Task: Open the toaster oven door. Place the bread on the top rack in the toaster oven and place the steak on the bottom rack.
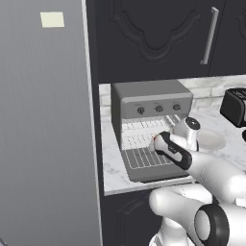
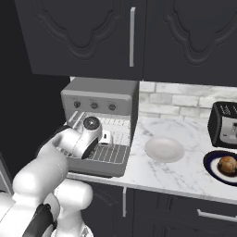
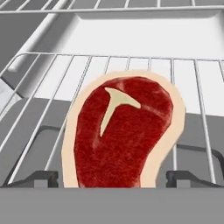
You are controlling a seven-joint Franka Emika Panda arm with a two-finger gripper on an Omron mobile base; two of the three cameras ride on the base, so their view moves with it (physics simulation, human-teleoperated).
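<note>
Fingertips (image 3: 43,178) sit either side of the steak (image 3: 120,133); gripped or just released, can't tell. Steak's over the bottom rack (image 3: 192,78), door (image 2: 99,162) down. I'd confirm it's seated, then back out. Bread (image 2: 227,165) waits on its plate (image 2: 210,167).

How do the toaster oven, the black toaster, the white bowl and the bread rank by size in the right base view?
1. The toaster oven, clearly largest.
2. The black toaster and the white bowl look about alike; the toaster is cut by the frame edge, so I won't rank them.
3. The bread, smallest, on its dark plate.
</note>
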